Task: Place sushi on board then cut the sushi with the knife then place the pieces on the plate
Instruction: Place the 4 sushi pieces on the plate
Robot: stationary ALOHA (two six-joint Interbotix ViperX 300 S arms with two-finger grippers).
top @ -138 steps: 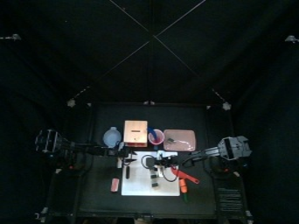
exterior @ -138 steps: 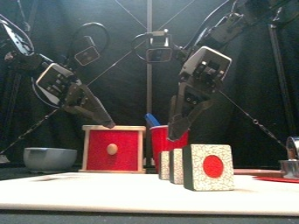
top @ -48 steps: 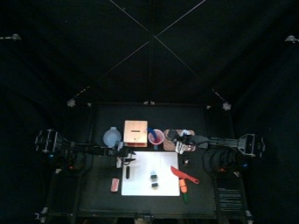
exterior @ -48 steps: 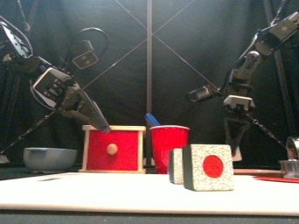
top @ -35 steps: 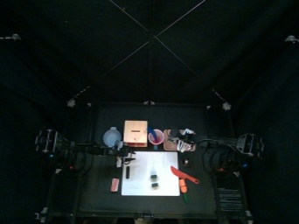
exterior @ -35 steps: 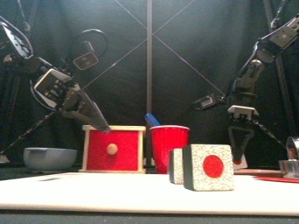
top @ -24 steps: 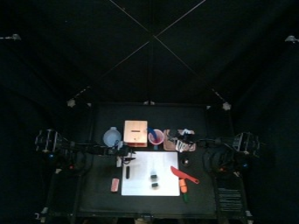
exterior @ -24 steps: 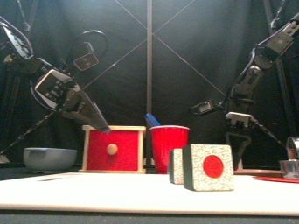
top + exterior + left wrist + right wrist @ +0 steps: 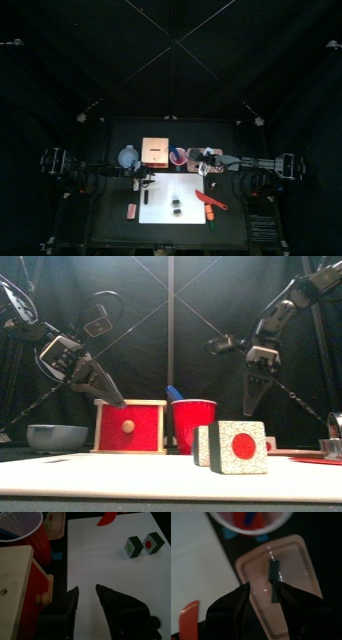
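Trouble is most likely at the two sushi blocks [image 9: 153,542], which stand on edge just beside each other on the white board [image 9: 100,559]. A hand closing on one could easily tip or push its neighbour, and a knocked block might roll toward the board's edge. The red knife [image 9: 107,518] lies on the board on the side nearer the plate, so a low carry across it could snag. The right hand [image 9: 263,586] hangs above the pink plate [image 9: 294,557] with its jaws apart and gripping nothing. Two more sushi blocks with dark green sides sit on the plate beneath them and would be dragged off their spots if the hand dipped. The red cup [image 9: 194,421] stands close beside the plate, within reach of a careless swing. The left hand [image 9: 87,588] hovers over the board's bare part, open and empty, well apart from the blocks.

The board lies on a black desk, and behind it stand a wooden box [image 9: 130,426] with a red drawer front and a blue-grey bowl [image 9: 56,436]. Black curtains close off the back and sides.
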